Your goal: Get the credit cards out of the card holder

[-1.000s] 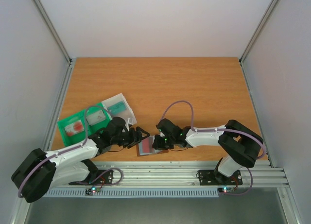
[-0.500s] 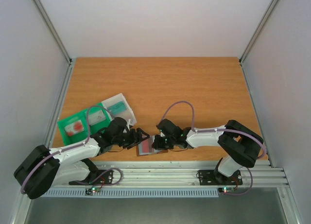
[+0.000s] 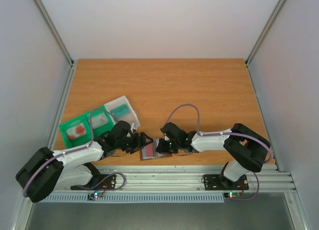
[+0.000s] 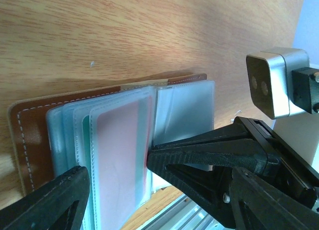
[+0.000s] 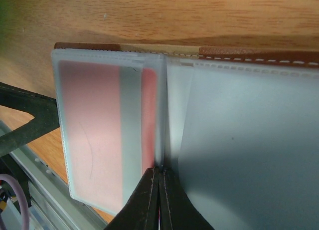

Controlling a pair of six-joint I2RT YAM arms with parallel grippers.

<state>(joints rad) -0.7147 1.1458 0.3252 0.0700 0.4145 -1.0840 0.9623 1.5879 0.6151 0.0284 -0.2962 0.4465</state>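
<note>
The card holder lies open near the table's front edge, brown outside with frosted sleeves inside. A pink-red credit card sits in a left sleeve and also shows in the right wrist view. My left gripper is open, its fingers either side of the left panel. My right gripper is shut, its tips pressed at the fold against that sleeve's inner edge. I cannot tell if it pinches anything. The right gripper also shows in the left wrist view.
A green tray left of the holder carries a red-blotched card and a pale card. A translucent box with a teal card lies behind it. The aluminium front rail runs just below the holder.
The left arm's elbow has shifted slightly. Both grippers stay at the card holder, and the holder has not moved.
</note>
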